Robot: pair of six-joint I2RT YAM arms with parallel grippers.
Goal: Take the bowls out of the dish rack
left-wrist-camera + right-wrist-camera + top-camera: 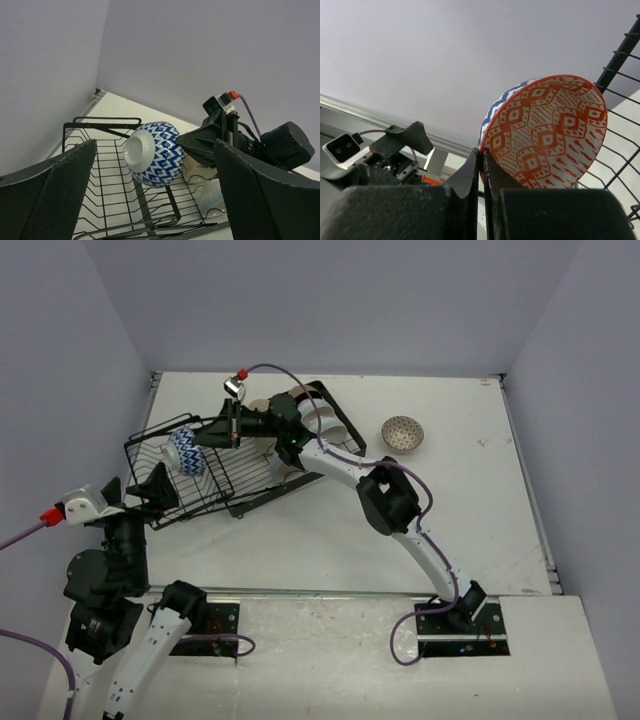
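Note:
A blue-white patterned bowl (186, 451) hangs tilted on its side over the black wire dish rack (215, 490), which sits askew. My right gripper (207, 439) is shut on the bowl's rim. In the right wrist view the fingers (472, 172) pinch the rim of the bowl (545, 135), whose inside has a red-orange pattern. My left gripper (157, 490) is open at the rack's near left end. In its wrist view, the bowl (155, 152) and rack wires (100, 200) show between its wide-apart fingers. White and beige bowls (318, 420) stand at the rack's far right end.
A speckled brownish bowl (403, 432) stands upright on the table right of the rack. The white table edge (350, 590) runs along the front. Grey walls close in the back and both sides. The right arm (385, 495) stretches over the rack's right end.

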